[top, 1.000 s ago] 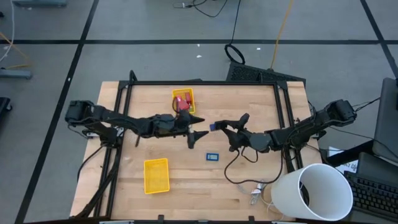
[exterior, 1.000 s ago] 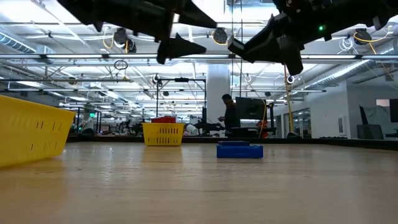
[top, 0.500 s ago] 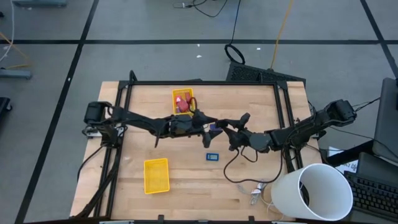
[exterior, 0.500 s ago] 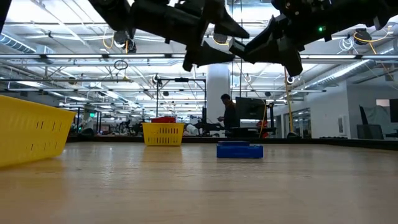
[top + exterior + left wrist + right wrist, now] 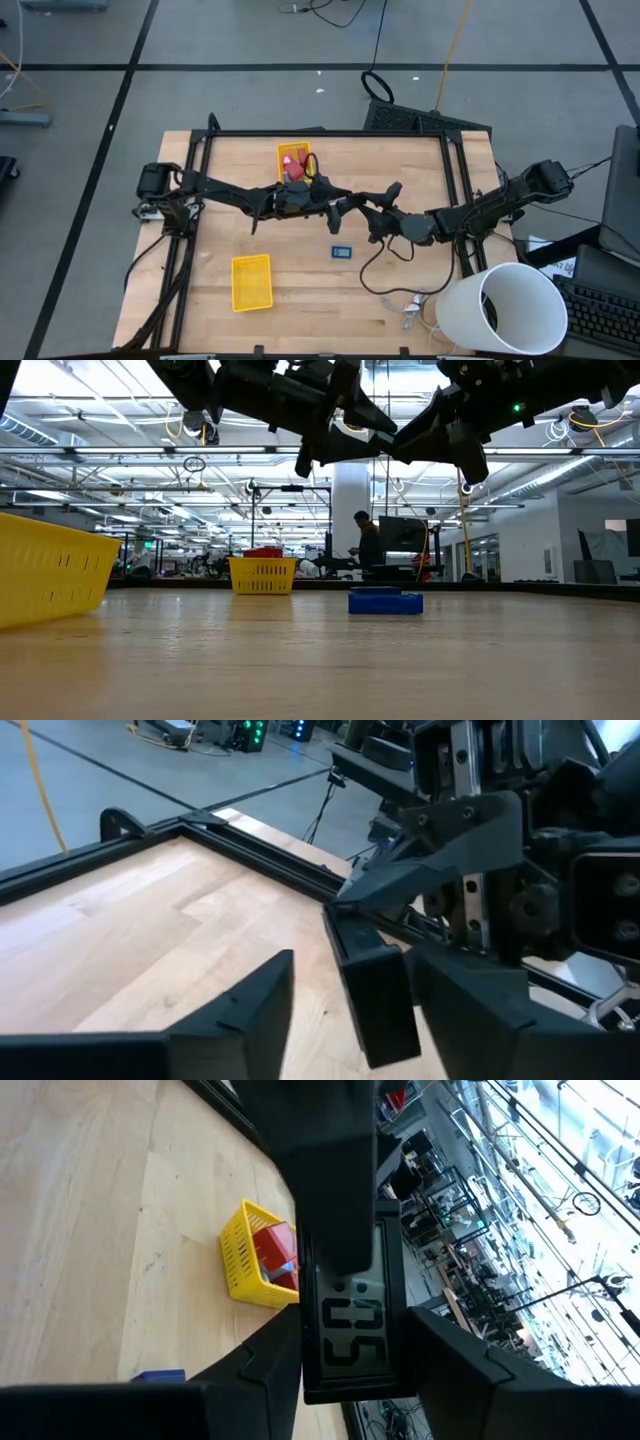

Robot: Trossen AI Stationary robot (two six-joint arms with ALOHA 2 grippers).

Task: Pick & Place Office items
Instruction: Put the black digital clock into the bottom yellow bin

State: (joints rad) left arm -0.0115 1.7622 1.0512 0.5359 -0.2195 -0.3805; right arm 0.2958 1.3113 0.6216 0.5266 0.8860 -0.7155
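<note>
Hanging in mid-air over the middle of the wooden table (image 5: 400,160), the right gripper (image 5: 352,206) is clamped on a small dark item with a digit display (image 5: 352,1330), which fills its wrist view between the two fingers. The left gripper (image 5: 335,200) meets it from the opposite side: in the left wrist view its fingers (image 5: 250,1010) stand apart, one on each side of the dark item's free end, and whether they touch it cannot be told. In the low view both grippers hang well above the tabletop, tips nearly together. Below and slightly toward the front, a flat blue item (image 5: 342,251) lies alone on the wood. Nearer the front left sits a yellow tray (image 5: 251,282). Farther back, just behind the left gripper, another yellow tray (image 5: 284,153) holds red and pink items (image 5: 295,168).
</note>
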